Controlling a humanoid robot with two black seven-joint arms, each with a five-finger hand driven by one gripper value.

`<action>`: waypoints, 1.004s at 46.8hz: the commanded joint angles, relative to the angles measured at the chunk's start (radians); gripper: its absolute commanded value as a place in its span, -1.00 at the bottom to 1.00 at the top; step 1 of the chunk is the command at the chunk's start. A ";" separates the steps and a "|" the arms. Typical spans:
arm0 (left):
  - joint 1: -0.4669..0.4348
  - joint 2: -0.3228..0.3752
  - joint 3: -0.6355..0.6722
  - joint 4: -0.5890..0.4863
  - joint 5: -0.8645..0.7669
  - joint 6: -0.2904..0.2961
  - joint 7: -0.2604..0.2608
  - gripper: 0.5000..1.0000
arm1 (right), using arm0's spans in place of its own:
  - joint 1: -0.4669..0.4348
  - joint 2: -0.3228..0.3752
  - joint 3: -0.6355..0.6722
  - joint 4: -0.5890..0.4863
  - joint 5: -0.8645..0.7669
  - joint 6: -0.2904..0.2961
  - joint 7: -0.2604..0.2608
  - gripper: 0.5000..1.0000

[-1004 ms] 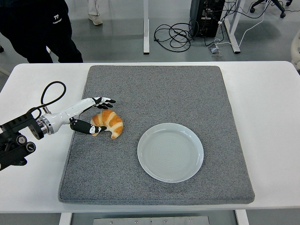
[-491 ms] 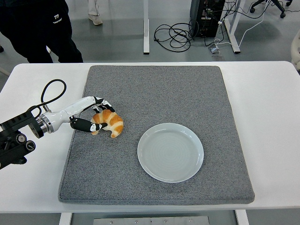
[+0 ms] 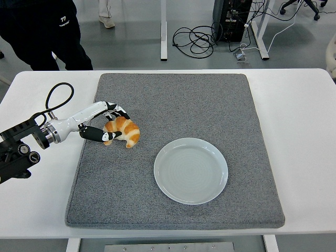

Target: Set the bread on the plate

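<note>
Left hand (image 3: 107,125) is clamped on the bread (image 3: 124,131): fingers (image 3: 116,112) curl over its far side, thumb (image 3: 98,136) presses in on the near-left side. The bread is a croissant, golden-brown, over the left part of the grey mat (image 3: 205,105), well apart from the plate (image 3: 191,170). Can't tell if it's touching the mat or just clear of it.

The left arm (image 3: 26,147) comes in from the left edge: white forearm shell, black wrist block, 1 black cable loop (image 3: 56,97) arcing above it. No right arm in view.

The plate is pale, round, sits flat on the mat right of and nearer than the bread, with nothing on it.

The mat is a grey textured rectangle covering most of the white table (image 3: 299,121); bare table margin shows on the left, right and near sides.

Beyond the table is a grey floor. A person in dark clothing (image 3: 42,31) stands at top left. White desk legs (image 3: 163,29), a black computer tower (image 3: 231,18) and a tangle of black cables (image 3: 197,39) sit at top centre-right.
</note>
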 commanded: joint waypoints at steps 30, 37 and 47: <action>-0.311 0.007 0.004 -0.003 -0.160 -0.203 0.066 -1.00 | 0.000 0.000 0.000 0.000 0.000 0.000 0.000 1.00; -0.374 -0.053 0.029 -0.009 -0.160 -0.220 0.084 -1.00 | 0.000 0.000 0.000 0.000 0.000 0.000 0.000 1.00; -0.397 -0.133 0.059 -0.027 -0.160 -0.215 0.143 -1.00 | 0.000 0.000 0.000 0.000 0.000 0.000 0.000 1.00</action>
